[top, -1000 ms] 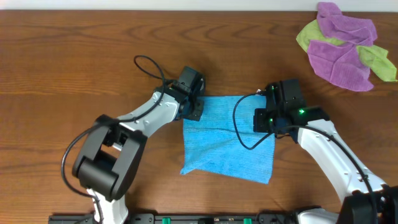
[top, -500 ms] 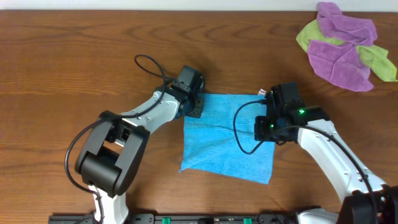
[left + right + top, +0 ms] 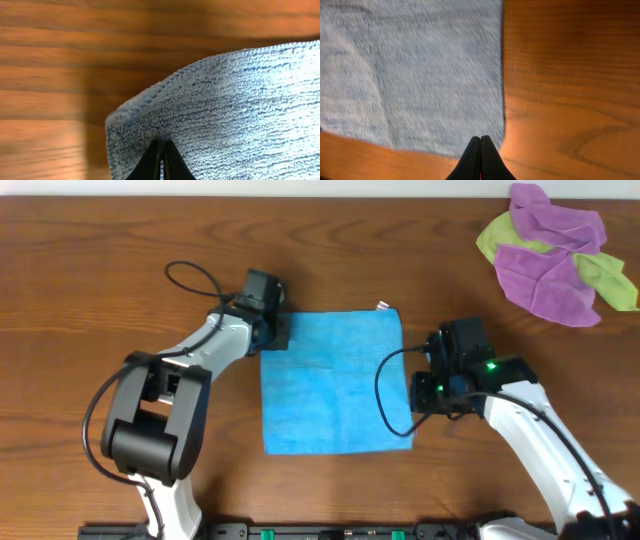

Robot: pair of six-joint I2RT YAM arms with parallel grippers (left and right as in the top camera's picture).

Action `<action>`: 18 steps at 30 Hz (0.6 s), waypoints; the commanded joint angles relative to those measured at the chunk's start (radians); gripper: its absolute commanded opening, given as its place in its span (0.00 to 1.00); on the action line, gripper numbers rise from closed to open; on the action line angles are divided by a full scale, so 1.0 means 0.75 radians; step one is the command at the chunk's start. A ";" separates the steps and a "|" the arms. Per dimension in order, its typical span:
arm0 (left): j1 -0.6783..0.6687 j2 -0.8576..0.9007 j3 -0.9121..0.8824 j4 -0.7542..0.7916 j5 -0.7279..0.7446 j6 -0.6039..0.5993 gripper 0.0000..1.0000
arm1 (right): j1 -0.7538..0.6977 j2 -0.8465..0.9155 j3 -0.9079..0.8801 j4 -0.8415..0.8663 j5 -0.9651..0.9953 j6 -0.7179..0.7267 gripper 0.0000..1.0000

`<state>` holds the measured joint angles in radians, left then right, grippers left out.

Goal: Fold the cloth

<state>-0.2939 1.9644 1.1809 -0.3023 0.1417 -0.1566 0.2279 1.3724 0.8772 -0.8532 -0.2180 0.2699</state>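
Currently: sky-blue square terry cloth [image 3: 335, 380], spread flat at the middle of the brown wooden surface [image 3: 100, 260], small white tag [image 3: 383, 306] at its far edge. Left hand [image 3: 272, 335], fingers together, clamped on the cloth's far left corner, which sits slightly raised. Right hand [image 3: 418, 395], fingers together at the right edge near the nearer corner; grip unclear. Heap of purple and lime-green cloths [image 3: 555, 255] at the far right corner, well apart.

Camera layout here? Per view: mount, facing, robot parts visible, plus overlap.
Overhead: fixed above table, facing down; shows cloth, left arm, right arm.
Left wrist: on left arm, facing down along shut left fingers onto a cloth corner.
Right wrist: on right arm, along shut right fingers onto cloth edge, table.
Shared: all three see the cloth.
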 commanded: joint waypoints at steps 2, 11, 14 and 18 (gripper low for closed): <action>0.053 0.036 0.086 -0.006 -0.040 0.073 0.06 | 0.019 -0.047 0.001 -0.022 -0.030 -0.023 0.02; 0.090 0.036 0.240 -0.061 -0.007 0.139 0.06 | 0.093 -0.050 0.001 0.023 -0.025 -0.022 0.02; 0.086 0.036 0.260 -0.154 0.051 0.138 0.06 | 0.099 -0.050 0.001 0.046 -0.011 -0.022 0.02; 0.086 0.014 0.281 -0.282 0.098 0.118 0.06 | 0.099 -0.050 0.001 0.045 0.061 -0.022 0.01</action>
<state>-0.2302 1.9854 1.3598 -0.4789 0.1741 -0.0738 0.2970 1.3479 0.8772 -0.8192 -0.2138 0.2665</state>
